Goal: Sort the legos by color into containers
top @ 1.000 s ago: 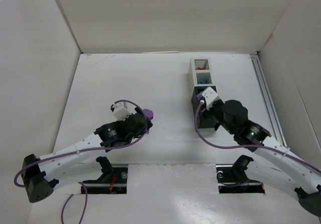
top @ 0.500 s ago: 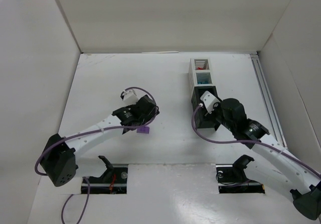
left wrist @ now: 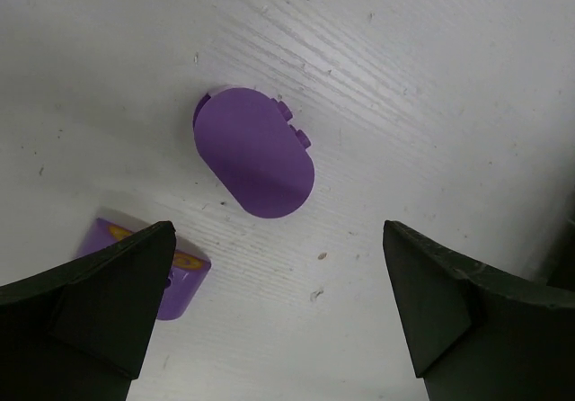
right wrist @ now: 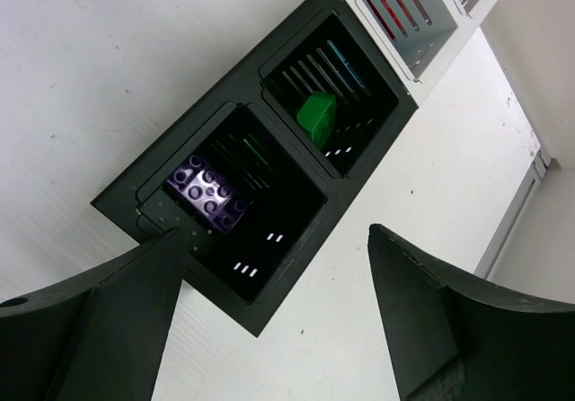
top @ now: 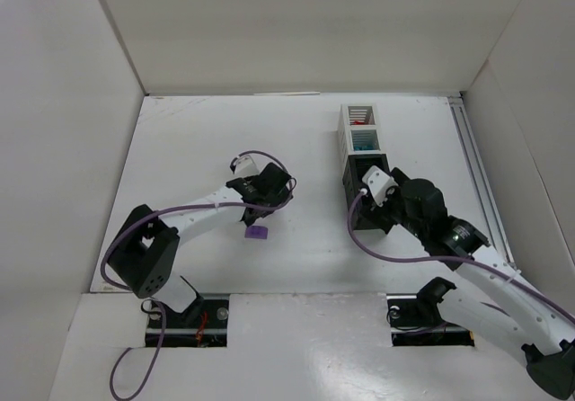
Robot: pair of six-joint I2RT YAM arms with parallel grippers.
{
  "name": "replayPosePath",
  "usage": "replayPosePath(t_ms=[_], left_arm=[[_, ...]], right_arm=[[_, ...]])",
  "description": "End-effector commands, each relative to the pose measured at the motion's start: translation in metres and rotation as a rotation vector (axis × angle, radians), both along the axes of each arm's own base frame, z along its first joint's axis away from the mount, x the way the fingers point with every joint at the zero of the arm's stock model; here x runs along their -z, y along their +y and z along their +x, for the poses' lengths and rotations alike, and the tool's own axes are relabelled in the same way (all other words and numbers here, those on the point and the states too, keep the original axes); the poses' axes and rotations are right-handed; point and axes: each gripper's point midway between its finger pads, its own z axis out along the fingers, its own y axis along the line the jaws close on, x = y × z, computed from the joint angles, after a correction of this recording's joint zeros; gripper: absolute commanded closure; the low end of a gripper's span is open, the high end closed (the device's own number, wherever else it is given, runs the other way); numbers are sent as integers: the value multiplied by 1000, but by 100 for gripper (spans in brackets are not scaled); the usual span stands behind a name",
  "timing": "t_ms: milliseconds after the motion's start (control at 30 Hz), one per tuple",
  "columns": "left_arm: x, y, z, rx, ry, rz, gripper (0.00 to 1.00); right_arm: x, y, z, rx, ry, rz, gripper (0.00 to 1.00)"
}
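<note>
My left gripper [left wrist: 278, 230] hangs open above the table. A rounded purple lego [left wrist: 256, 154] lies just ahead of its fingers. A second purple lego [left wrist: 175, 275] lies partly behind the left finger, and in the top view a purple lego [top: 258, 232] sits beside that arm's wrist. My right gripper [right wrist: 274, 232] is open over the near end of the containers [top: 362, 154]. The nearest black bin [right wrist: 269, 239] holds a purple lego [right wrist: 208, 194]. The black bin after it holds a green lego [right wrist: 316, 118].
Beyond the black bins stand white bins [right wrist: 404, 23], with red showing through one's slats. High white walls enclose the table, and a metal rail [top: 476, 176] runs along its right side. Purple cables loop off both wrists.
My right gripper's jaws have spread wide over the near black bin. My left arm has swung forward and to the right, passing over the purple lego on the table.
</note>
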Motion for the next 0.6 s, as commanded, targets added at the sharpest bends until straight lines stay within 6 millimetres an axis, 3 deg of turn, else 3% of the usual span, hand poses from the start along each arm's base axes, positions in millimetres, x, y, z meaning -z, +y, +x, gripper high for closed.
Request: replayPosePath(t_ms=[0,233,367,567], left_arm=[[-18,-13,20,-15,-45,-45,1],[3,0,41,-93,-6,5,12],[22,5,41,-103,46,52,23],[29,1,44,-99,64,56,47]], right_arm=[[-23,1,2,-1,-52,39,14],[-26,-4,3,18,-63,40,12],[-28,-6,3,26,-72,42,12],[-29,-9,4,43,-77,35,11]])
